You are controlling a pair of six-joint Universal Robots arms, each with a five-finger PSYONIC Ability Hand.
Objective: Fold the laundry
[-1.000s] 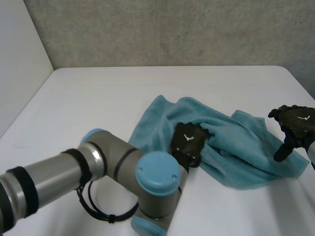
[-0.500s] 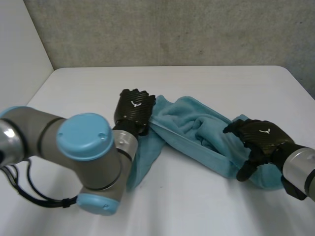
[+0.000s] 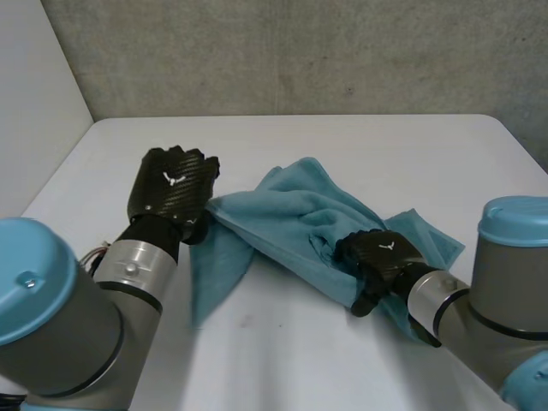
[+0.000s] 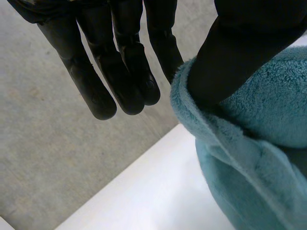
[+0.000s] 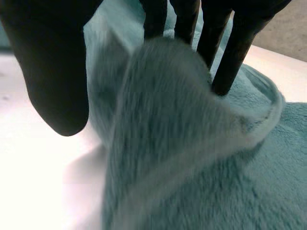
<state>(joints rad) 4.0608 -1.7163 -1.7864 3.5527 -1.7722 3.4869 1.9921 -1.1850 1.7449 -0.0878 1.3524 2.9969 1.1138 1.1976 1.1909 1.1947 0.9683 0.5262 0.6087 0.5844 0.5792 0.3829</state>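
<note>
Left hand (image 3: pixel 171 181) pinches an edge of the blue towel (image 3: pixel 291 218) between thumb and fingers (image 4: pixel 129 72), held up off the tabletop (image 3: pixel 342 141) left of centre. Right hand (image 3: pixel 377 257) grips a fold mid-towel with thumb and fingers. The rest lies bunched around tabletop centre.

A white bench (image 3: pixel 342 145) with a smooth, matte top runs wide, its far right corner rounded. Behind it stands a rough grey concrete wall (image 3: pixel 300 51). At the left, a plain pale side wall (image 3: pixel 34 103) meets it. The light is soft and even.
</note>
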